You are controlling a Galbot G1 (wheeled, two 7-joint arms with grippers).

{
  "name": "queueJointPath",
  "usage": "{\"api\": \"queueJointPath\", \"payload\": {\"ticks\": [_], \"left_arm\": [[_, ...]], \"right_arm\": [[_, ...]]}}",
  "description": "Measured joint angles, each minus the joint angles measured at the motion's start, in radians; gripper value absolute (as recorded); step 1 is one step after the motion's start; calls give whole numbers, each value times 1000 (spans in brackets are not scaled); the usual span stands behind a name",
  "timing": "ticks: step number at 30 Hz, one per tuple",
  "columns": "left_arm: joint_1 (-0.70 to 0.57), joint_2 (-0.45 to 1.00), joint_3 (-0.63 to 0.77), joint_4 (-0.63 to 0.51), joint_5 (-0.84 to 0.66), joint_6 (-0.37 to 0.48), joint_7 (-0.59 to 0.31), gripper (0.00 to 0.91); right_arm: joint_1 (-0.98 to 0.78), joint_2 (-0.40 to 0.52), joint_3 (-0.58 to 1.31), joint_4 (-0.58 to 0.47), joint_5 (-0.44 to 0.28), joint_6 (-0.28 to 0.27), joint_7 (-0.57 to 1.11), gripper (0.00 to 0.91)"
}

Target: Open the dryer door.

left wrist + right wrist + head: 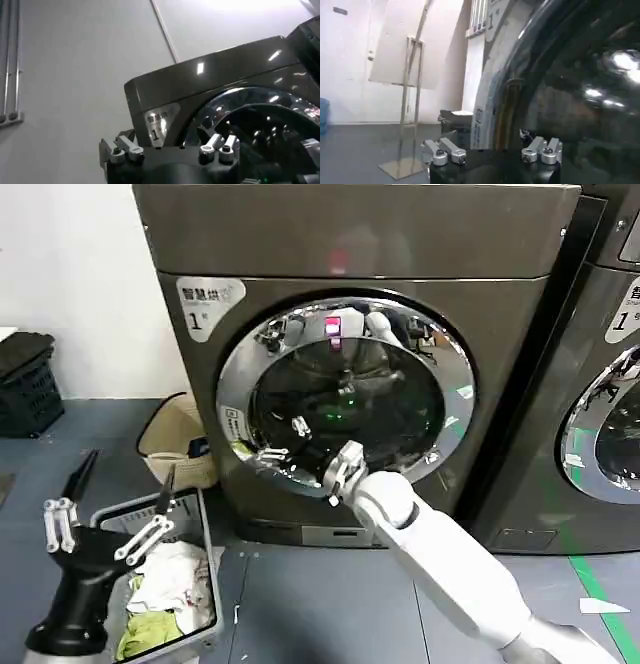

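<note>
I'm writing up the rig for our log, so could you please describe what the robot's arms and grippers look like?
The right arm has smooth, rounded white shells. The left arm is matte black only at the wrist. Both end in a left gripper and a right gripper with slim silver metal linkage fingers, pinned by round bolts on a black base.

Dryer door (345, 389): big round door, wide shiny chrome ring around dark tinted glass, set in the front of a dark grey-brown front-loader. Sits flush against the machine front, closed, upright, facing forward. Glass shows reflections, a pink glow near the top and small green dots mid-pane. Small white label on the ring's lower-left part. Left wrist view catches the door's (260, 125) upper arc, chrome rim curving over dark glass below the machine's top panel. Right wrist view is close up on the door (570, 90), dark glass with the chrome rim edge running alongside.
</note>
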Motion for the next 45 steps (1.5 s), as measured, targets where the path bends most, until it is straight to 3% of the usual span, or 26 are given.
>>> {"api": "queueJointPath", "payload": {"ticks": [14, 23, 32, 36, 38, 45], "left_arm": [[9, 4, -9, 0, -1, -5, 7, 907], [11, 12, -40, 0, -25, -8, 16, 907], [14, 34, -104, 0, -89, -3, 69, 907], [-1, 52, -189, 1, -169, 12, 97, 907], [-12, 65, -240, 28, -207, 29, 99, 907], [-37, 121, -330, 128, -237, 31, 90, 907]], "right_arm": [[43, 65, -30, -69, -5, 10, -39, 907], [61, 60, -47, -110, 36, 61, -163, 907], [69, 6, -61, -92, 135, 105, -332, 907], [83, -35, -82, -84, 199, 163, -428, 907], [91, -56, -97, -83, 225, 191, -481, 907], [83, -133, -118, -28, 253, 205, -591, 907]]}}
